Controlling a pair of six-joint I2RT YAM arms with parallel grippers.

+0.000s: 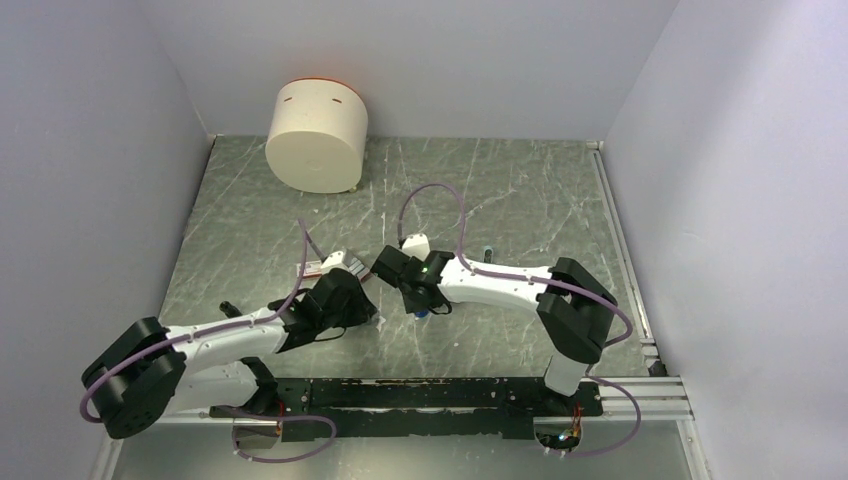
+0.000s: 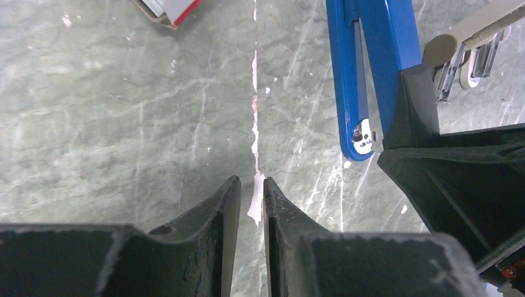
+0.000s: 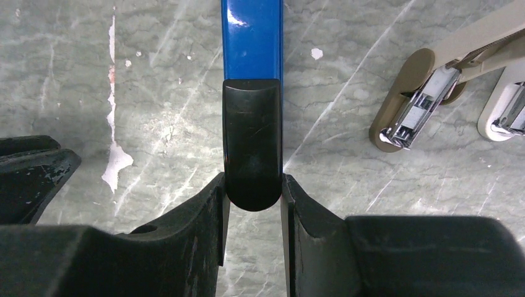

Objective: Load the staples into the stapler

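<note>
Where the right gripper (image 3: 252,185) closes, its two black fingers press on either side of the rounded black end of a slim bright-blue stapler with a black top arm (image 3: 252,124). It has a firm hold, with no gap showing between fingers and plastic. In the right wrist view the stapler's blue body runs straight out to 12 o'clock, low over the grey-green marbled stone worktop (image 3: 155,93).

At 2 o'clock from that grip lies a small tan oblong piece with a silver metal insert (image 3: 402,105). A pale, whitish oblong piece of the same kind (image 3: 504,111) sits just beside it at 3 o'clock, partly cut off by the frame edge. The tip of the other arm's finger shows at 9 o'clock.

The left gripper (image 2: 252,185) hovers over a white scar in the worktop, its fingers only a narrow slit apart and holding nothing. From it, the stapler stands near at 1 o'clock, a silver rivet on its blue tip. A flat red staples box with a white label (image 2: 170,9) lies at 11 o'clock, clipped by the top edge.

From above, both grippers meet mid-worktop, the box just beyond the left one at 12 o'clock. A large cream cylinder with a red rim (image 1: 317,135) stands well apart at the back wall.
</note>
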